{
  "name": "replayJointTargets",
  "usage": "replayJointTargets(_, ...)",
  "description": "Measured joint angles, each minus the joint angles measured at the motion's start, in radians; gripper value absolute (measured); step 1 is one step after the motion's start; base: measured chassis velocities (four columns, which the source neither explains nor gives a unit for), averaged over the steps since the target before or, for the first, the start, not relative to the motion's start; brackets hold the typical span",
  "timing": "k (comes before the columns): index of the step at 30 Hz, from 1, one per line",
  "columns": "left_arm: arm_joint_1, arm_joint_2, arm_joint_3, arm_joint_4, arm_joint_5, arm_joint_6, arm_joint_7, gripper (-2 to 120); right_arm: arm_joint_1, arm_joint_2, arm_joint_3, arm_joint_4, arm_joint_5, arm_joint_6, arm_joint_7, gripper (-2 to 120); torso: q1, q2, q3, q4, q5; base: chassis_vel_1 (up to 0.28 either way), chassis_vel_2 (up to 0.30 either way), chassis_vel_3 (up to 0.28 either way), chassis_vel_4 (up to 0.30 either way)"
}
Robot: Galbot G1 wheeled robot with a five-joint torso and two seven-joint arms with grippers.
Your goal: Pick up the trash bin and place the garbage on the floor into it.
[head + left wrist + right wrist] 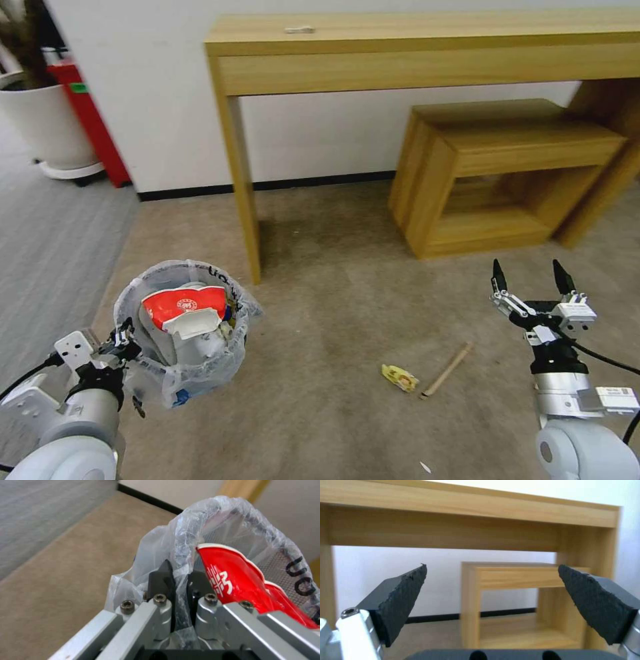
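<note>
Left tool (pixel 123 333) pinches only the trash bin (pixel 183 333) liner, which could slip; right tool (pixel 533 280) gapes.

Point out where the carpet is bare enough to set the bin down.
Bare floor lies between the long table's leg and the low wooden stool. The right side is crowded: yellow wrapper and wooden stick lie by the open right gripper. The left gripper grips the trash bin.
</note>
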Motion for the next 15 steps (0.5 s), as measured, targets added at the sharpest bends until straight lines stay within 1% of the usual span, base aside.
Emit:
replayJointTargets(10, -0.007, -0.003, 0.004, 0.001, 0.006, -0.004, 0.000, 3, 0.005, -0.003, -0.001, -0.004, 0.006, 0.001, 0.000, 100, 0.000, 0.000, 0.000, 0.0000, 0.0000, -0.124, -0.129, -0.122, -0.122)
replayJointTargets(15, -0.013, -0.002, 0.007, 0.010, 0.009, -0.014, 0.006, 3, 0.012, -0.002, -0.002, -0.011, 0.007, 0.001, 0.000, 100, 0.000, 0.000, 0.000, -0.0004, 0.0001, -0.084, -0.087, -0.093, -0.090)
